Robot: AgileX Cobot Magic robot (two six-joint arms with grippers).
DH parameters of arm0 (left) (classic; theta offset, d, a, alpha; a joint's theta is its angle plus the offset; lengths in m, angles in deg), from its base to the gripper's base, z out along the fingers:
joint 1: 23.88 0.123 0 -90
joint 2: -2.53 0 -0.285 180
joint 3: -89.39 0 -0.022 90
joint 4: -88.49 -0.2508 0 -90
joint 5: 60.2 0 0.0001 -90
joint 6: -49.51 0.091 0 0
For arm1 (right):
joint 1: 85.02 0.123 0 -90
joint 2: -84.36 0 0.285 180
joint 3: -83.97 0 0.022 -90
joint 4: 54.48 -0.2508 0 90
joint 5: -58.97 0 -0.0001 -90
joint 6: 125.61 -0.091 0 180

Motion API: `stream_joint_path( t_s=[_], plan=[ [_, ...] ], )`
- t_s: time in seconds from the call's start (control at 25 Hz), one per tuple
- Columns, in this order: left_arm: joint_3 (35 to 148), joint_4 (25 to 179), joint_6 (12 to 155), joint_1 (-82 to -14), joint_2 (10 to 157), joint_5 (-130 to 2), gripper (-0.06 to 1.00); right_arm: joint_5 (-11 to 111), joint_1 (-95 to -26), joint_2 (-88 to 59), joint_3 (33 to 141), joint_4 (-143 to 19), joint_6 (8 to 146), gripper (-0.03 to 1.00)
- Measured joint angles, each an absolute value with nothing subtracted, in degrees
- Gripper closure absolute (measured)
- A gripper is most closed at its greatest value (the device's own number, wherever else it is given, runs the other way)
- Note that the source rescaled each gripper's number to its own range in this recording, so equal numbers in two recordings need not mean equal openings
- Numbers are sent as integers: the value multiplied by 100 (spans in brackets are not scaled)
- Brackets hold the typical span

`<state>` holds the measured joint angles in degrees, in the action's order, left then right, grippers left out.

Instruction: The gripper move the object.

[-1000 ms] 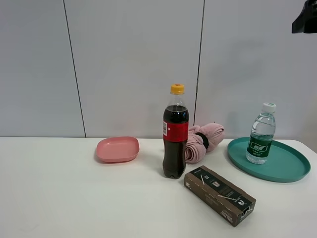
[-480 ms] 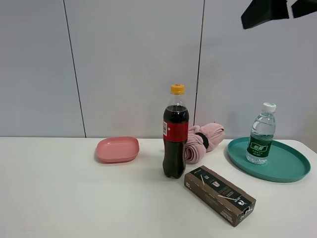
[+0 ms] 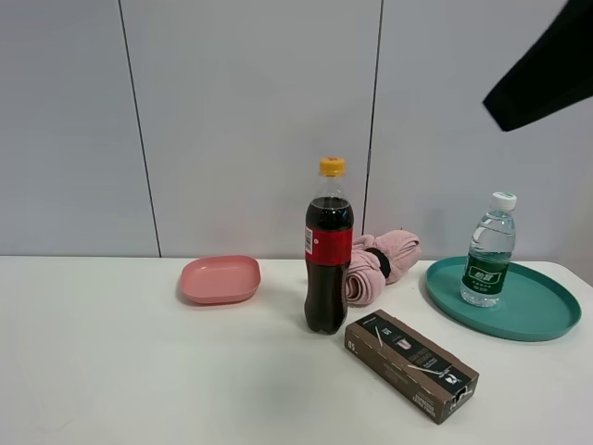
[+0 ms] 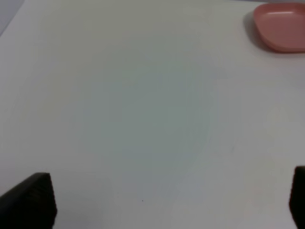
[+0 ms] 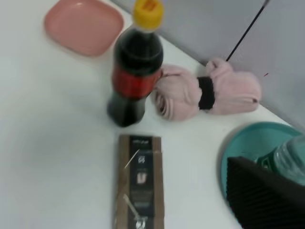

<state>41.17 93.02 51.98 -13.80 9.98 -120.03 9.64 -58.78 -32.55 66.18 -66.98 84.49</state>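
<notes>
Green-labelled water bottle point(image 3: 488, 252) upright on teal tray point(image 3: 537, 320).

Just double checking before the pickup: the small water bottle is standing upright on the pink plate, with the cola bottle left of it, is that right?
Not quite. The water bottle stands upright on the teal tray, not the pink plate, as the exterior high view shows. The cola bottle is indeed left of it.

The right claw's finger point(image 5: 267, 198) hides part of the water bottle point(image 5: 293, 162); the tray point(image 5: 243, 152) is cropped.
</notes>
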Motion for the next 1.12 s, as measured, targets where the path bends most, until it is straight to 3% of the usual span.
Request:
stream_joint_path(
  t_s=[0.4, 0.8, 1.12],
  plan=[
    [4117, 9302, 5198, -1380, 998, -12003, -6, -430, -5878, -5053, 6564, -5227, 6549, -3],
    [4117, 9302, 5198, -1380, 998, -12003, -6, -453, -5878, -6775, 4860, -5409, 6412, -3],
    [4117, 9302, 5198, -1380, 998, -12003, -6, -273, -5878, -7747, 4127, -5389, 6038, -3]
  ],
)
